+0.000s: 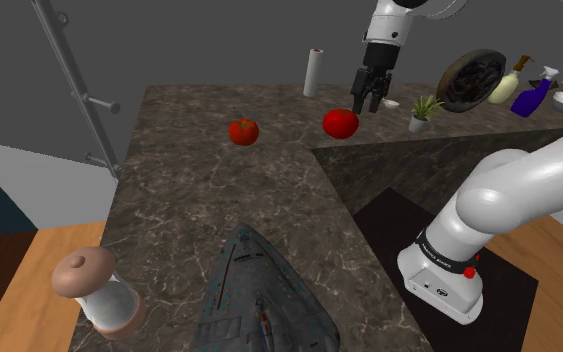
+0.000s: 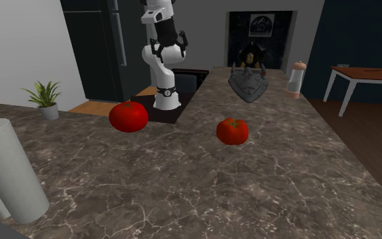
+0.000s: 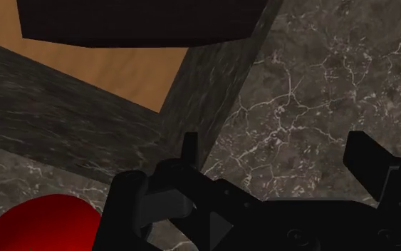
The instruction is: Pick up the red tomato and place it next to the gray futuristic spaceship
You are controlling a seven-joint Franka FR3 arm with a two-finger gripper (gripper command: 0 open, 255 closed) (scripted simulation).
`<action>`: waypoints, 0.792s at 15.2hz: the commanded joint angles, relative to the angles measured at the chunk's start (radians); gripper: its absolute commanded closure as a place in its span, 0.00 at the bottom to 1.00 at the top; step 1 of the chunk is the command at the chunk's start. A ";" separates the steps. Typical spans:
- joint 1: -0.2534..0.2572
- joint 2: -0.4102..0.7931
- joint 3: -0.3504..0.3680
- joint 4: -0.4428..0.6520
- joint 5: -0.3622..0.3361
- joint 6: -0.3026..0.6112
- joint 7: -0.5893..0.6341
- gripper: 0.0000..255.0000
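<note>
Beside the released end effector [image 3: 274, 139], wrist view catches one red tomato [image 3: 38, 224]; shoulder view adds a second tomato [image 1: 243, 131], the grey spaceship [image 1: 259, 300], a paper roll [image 1: 313, 72].

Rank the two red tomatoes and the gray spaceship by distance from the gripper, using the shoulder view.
1. Smooth red tomato, just beside the gripper.
2. Stemmed red tomato, farther toward the view's left.
3. Gray spaceship, at the counter's near end.
</note>
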 commanded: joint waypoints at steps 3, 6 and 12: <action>0.018 0.133 -0.042 0.021 0.107 0.117 -0.035 0.00; 0.036 0.242 -0.073 0.053 0.200 0.188 -0.078 0.00; 0.064 0.473 -0.119 0.158 0.425 0.273 -0.191 0.00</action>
